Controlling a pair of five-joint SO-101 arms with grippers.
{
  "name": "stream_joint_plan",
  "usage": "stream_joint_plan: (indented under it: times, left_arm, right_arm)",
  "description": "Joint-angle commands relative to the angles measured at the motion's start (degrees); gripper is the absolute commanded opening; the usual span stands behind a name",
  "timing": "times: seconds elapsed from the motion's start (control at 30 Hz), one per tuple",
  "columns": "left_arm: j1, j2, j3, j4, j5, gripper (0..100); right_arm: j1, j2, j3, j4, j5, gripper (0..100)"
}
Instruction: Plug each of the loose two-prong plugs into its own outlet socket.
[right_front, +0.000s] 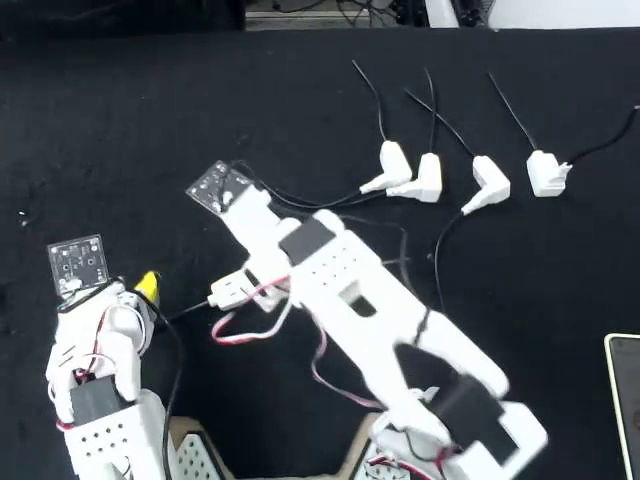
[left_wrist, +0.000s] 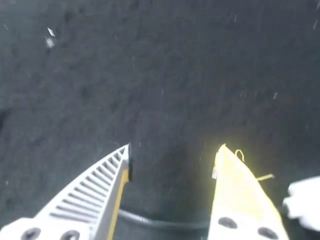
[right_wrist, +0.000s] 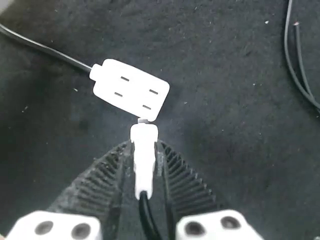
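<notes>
High view: one black cloth worktop (right_front: 120, 120) carries two white plastic arms. The right gripper (right_wrist: 145, 150) has two dark, ribbed, wedge-shaped fingers. It is clamped on one white two-prong plug (right_wrist: 144, 165), whose black cord (right_wrist: 146, 212) runs back between the fingers.

Just ahead of its fingertips lies one white outlet block (right_wrist: 131, 90). It is a smooth rounded rectangle with four slots in two pairs and a black cable (right_wrist: 45, 47) leading off. The plug's metal tip reaches the block's near edge, outside the slots; whether they touch I cannot tell.

The left gripper (left_wrist: 175, 150) is spread wide and holds nothing. One of its fingers is ribbed and white, the other smooth and yellow, over bare cloth.

Four outlet blocks, each with a plug already in it, lie in a rough row well beyond the right gripper. They are white and angular, each trailing a thin black cord.
</notes>
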Motion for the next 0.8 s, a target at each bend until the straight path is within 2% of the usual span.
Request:
stream_joint_plan:
  times: [0.0,0.37,0.53,0.77]
  left_arm:
    - [-0.5,-0.4,0.0,-0.3,-0.8,27]
    - [-0.6,-0.4,0.0,0.1,-0.8,27]
    - [-0.9,-0.4,0.0,0.1,-0.8,27]
    - [-0.7,-0.4,0.0,0.1,-0.8,27]
  right_arm:
    - [1.4,3.6,-8.5,2.8,-0.3,1.0]
    - [1.4,19.1,-26.4,13.3,-0.4,1.0]
    - [1.3,23.8,-29.7,14.1,-4.9,1.0]
    - [1.8,26.9,-33.4,15.8,-7.1,1.0]
